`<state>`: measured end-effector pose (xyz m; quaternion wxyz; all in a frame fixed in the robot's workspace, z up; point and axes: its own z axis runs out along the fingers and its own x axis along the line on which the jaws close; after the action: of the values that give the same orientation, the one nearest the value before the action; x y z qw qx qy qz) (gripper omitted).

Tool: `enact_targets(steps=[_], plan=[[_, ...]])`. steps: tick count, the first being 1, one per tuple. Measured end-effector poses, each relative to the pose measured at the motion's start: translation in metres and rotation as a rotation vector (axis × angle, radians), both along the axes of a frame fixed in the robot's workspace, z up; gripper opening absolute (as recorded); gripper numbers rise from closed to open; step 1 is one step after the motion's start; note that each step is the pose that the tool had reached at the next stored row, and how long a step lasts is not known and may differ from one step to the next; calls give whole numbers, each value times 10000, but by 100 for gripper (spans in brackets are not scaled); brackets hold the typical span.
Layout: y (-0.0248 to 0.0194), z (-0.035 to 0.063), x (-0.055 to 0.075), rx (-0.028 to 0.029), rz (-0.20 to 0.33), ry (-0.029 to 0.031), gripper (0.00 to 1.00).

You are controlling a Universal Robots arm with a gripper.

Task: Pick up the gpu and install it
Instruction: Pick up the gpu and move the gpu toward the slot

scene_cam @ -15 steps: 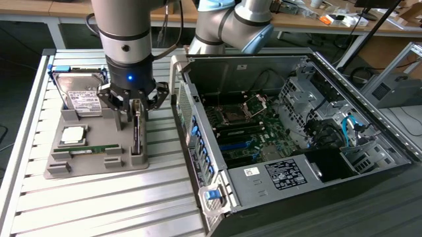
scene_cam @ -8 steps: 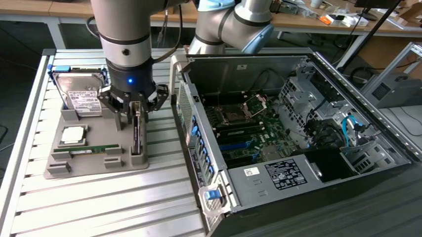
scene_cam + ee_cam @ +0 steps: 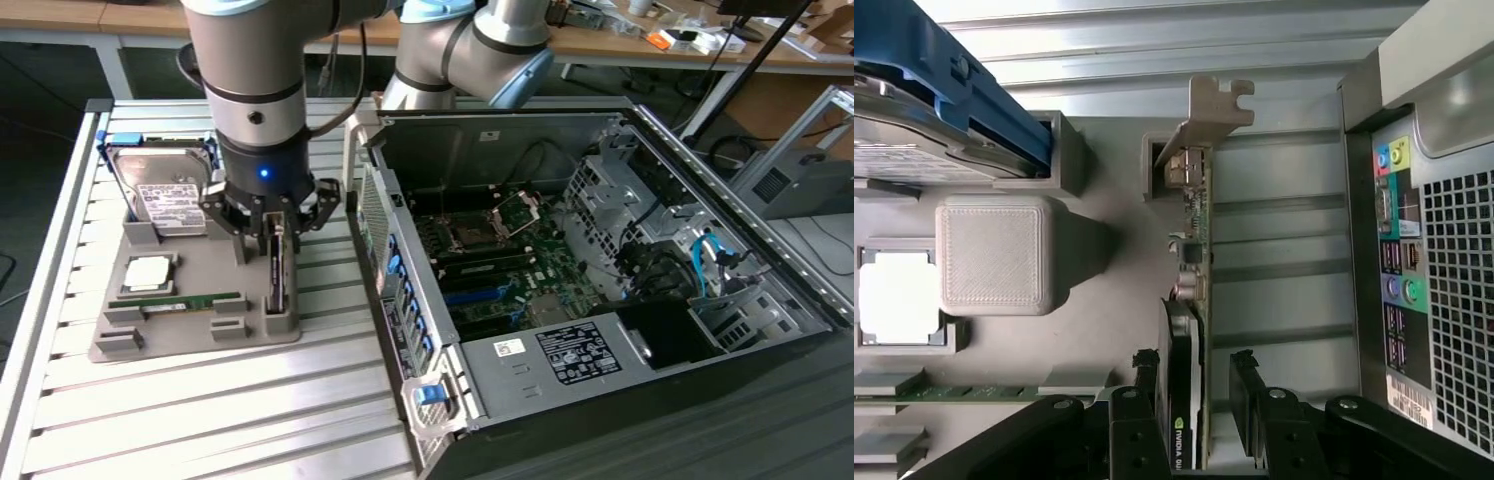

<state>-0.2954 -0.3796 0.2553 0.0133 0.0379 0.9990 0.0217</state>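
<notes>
The gpu (image 3: 276,278) stands on its long edge in a slot of the grey holder tray (image 3: 174,338), a dark card with a pale metal end bracket. In the wrist view the gpu (image 3: 1195,250) appears edge-on, its bracket (image 3: 1206,108) at the far end. My gripper (image 3: 274,228) hangs straight over it, low, with one finger on each side of the card's black cooler. The gripper (image 3: 1194,368) is open. One finger (image 3: 1145,385) sits close against the cooler, while the other finger (image 3: 1246,385) stands a little off the board.
The same tray holds a hard drive (image 3: 167,188), a CPU (image 3: 147,272) and a RAM stick (image 3: 187,301). An open computer case (image 3: 607,330) lies at the exterior view's right, its motherboard (image 3: 501,268) exposed. The case's rear panel (image 3: 1419,250) is close beside the gpu. Everything rests on a slatted metal table (image 3: 214,420).
</notes>
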Motion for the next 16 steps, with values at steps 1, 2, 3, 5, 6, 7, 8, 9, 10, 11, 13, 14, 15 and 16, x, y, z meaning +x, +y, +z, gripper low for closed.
enact_targets(steps=[1,2,3,5,6,7,8,9,10,11,13,14,15,16], plan=[[4,-5,0,-1,-1,0,42],[14,-8,0,-2,-1,2,42],[28,-13,0,-1,1,1,42],[56,-21,0,-1,0,0,42],[65,-26,0,0,1,0,42],[72,-35,0,1,0,-2,42],[74,-45,0,1,0,-2,42],[75,-55,1,0,2,0,42],[76,-65,1,0,2,0,42],[77,-76,0,0,0,0,42],[79,-95,1,0,1,0,42],[79,-104,0,0,1,0,42],[79,-113,0,0,0,0,42],[79,-123,0,0,0,0,42]])
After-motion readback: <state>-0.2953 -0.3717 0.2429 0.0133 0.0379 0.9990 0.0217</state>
